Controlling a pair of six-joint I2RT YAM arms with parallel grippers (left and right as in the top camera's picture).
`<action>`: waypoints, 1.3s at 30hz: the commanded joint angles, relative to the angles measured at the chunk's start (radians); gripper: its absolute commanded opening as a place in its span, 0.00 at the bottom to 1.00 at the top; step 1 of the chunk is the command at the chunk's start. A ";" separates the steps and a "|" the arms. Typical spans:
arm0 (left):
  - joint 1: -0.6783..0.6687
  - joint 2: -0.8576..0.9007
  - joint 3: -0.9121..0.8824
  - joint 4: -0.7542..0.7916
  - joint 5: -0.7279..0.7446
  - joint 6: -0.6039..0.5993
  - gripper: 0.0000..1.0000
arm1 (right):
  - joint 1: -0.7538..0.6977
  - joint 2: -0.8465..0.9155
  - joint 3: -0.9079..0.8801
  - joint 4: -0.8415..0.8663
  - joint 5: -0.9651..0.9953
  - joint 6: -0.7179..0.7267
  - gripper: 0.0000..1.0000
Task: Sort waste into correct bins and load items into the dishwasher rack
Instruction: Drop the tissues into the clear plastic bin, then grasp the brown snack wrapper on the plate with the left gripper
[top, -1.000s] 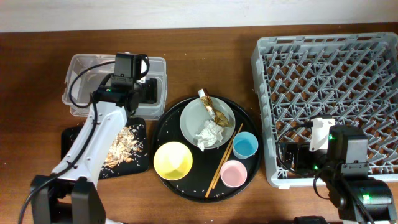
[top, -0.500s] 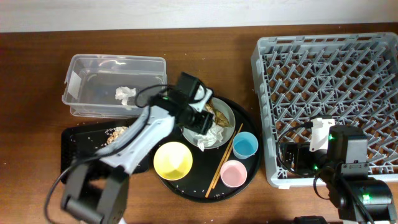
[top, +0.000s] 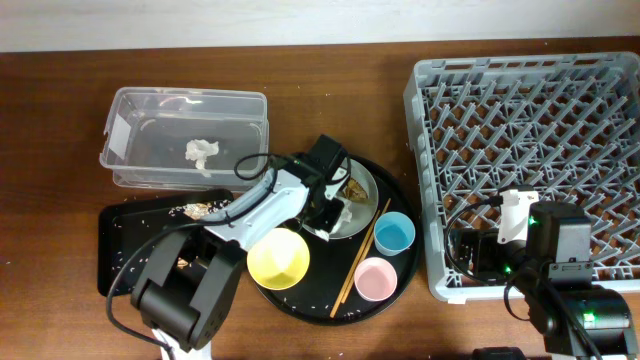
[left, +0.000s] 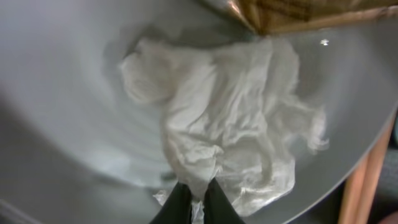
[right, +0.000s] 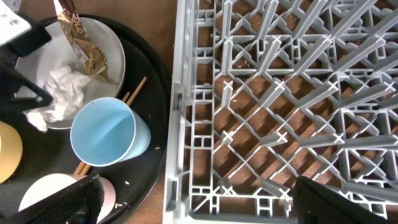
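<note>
In the left wrist view my left gripper (left: 196, 194) is shut, its black fingertips pinching the near edge of a crumpled white tissue (left: 230, 124) that lies on the pale grey plate (left: 68, 93). A gold foil wrapper (top: 355, 186) lies at the plate's far side. Another tissue (top: 202, 152) sits in the clear tub (top: 130, 110). Food scraps (top: 205, 208) lie on the shallow black tray (top: 115, 255). My right gripper (right: 199, 205) is open above the near left edge of the grey dishwasher rack (top: 530, 150), holding nothing.
The round black tray (top: 300, 300) also carries a yellow bowl (top: 277, 258), a blue cup (top: 394, 233), a pink cup (top: 375, 279) and wooden chopsticks (top: 358, 262). Rice grains are scattered on it. The rack stands just right of it.
My left arm swung from the clear tub, where a tissue now lies, over to the plate and shut on the tissue there. The right arm has not moved.
</note>
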 joint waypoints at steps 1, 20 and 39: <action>0.024 -0.102 0.127 -0.061 -0.169 0.000 0.00 | -0.003 0.000 0.022 0.000 -0.006 0.011 0.98; 0.496 -0.213 0.195 -0.006 -0.186 0.000 0.66 | -0.003 0.000 0.022 0.000 -0.006 0.011 0.98; 0.099 0.077 0.198 0.168 0.119 -0.410 0.71 | -0.003 0.000 0.022 -0.001 -0.006 0.011 0.98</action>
